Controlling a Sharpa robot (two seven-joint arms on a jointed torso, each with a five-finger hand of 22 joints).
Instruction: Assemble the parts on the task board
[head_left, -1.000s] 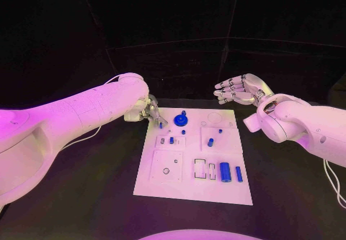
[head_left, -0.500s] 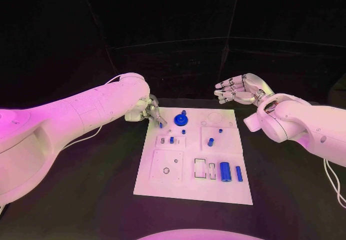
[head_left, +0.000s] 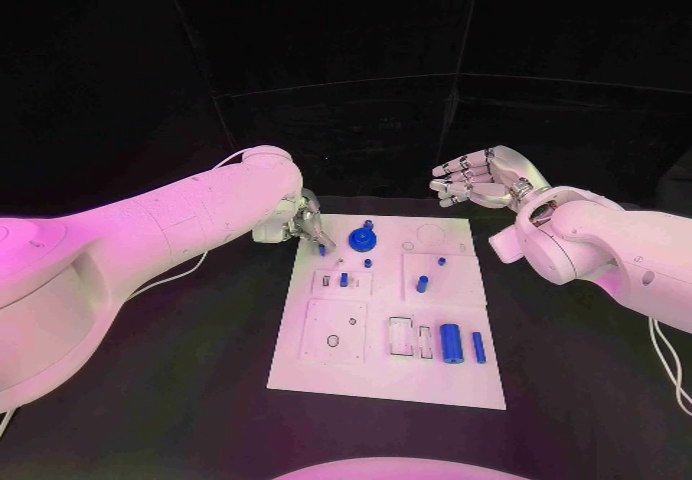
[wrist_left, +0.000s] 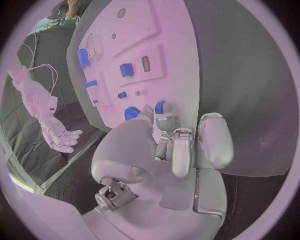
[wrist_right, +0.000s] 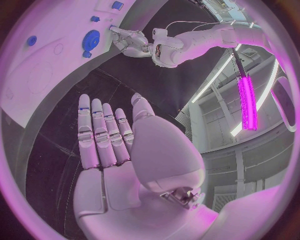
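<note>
Poised at the far left corner of the task board (head_left: 387, 385), the left hand (head_left: 299, 222) has its fingers (wrist_left: 167, 122) around a small blue peg (wrist_left: 160, 106); the left wrist view shows the peg's end poking out between the fingertips, though whether it is held, and how firmly, cannot be told. The peg sits just above or at the board's surface near that corner, beside the blue round knobbed part (head_left: 361, 239) standing in the board's far row.

The right hand (head_left: 480, 178) hovers beyond the board's far right corner, well apart from every part, its fingers spread and loosely curved, holding nothing.

Other blue pieces remain on the white board: two small ones (head_left: 343, 279) in the middle left section, one peg (head_left: 421, 284) in the middle right, and a thick cylinder (head_left: 450, 344) with a thinner pin (head_left: 477, 347) beside it nearer the robot. The board lies on the black counter (head_left: 188, 400).

Risks as I judge them: the peg is small against the fingertips, so a slight tilt could make it jam at the mouth of its hole or slip from any pinch. The knobbed part stands close by, and a sideways drift of the left hand could knock it. Pressing down off-axis might also nudge the whole board across the counter.
</note>
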